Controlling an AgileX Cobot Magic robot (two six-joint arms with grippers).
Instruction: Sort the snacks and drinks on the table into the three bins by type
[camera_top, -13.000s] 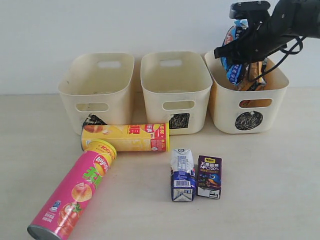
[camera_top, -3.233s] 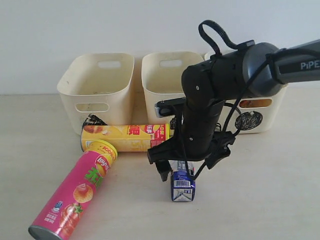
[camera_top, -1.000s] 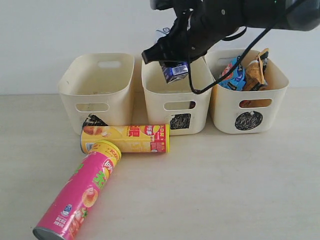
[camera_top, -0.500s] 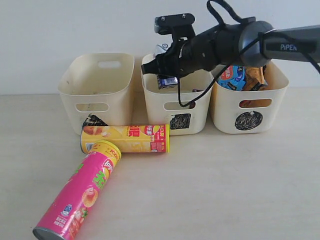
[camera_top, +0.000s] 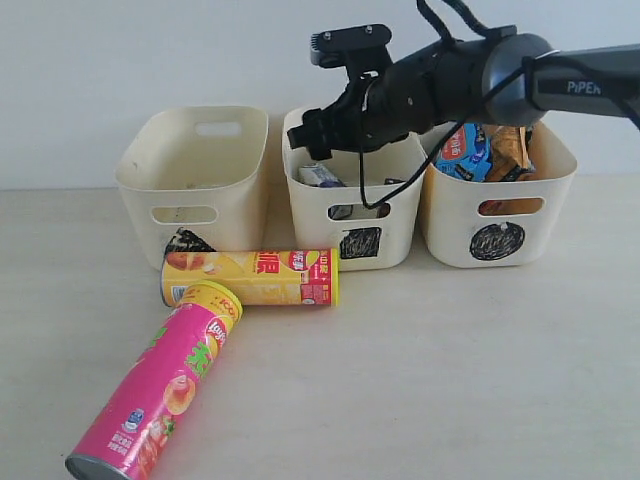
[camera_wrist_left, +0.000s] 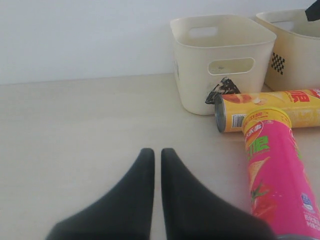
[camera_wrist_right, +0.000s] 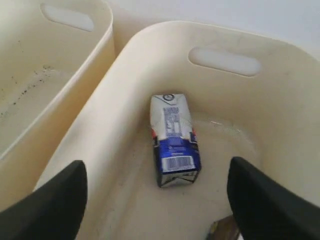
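The right claw (camera_top: 318, 135) hangs over the middle bin (camera_top: 310, 222), the one marked with a black square. Its two dark fingers (camera_wrist_right: 50, 202) are spread wide and grip nothing. Below them, the blue-and-white carton (camera_wrist_right: 174, 140) lies flat on the floor of that bin, between the fingers in the wrist view and clear of both.

The bin to its right (camera_top: 455, 225), marked with a circle, holds the blue chip bag (camera_top: 462, 150) and the orange bag (camera_top: 512, 150). On the beige counter (camera_top: 450, 350) in front of the left bin (camera_top: 190, 175), the yellow tube (camera_top: 250, 277) lies on its side, with the pink tube (camera_top: 160, 385) slanting away from it.

The left claw (camera_wrist_left: 156, 155) is pressed closed over bare counter, well apart from the tubes.
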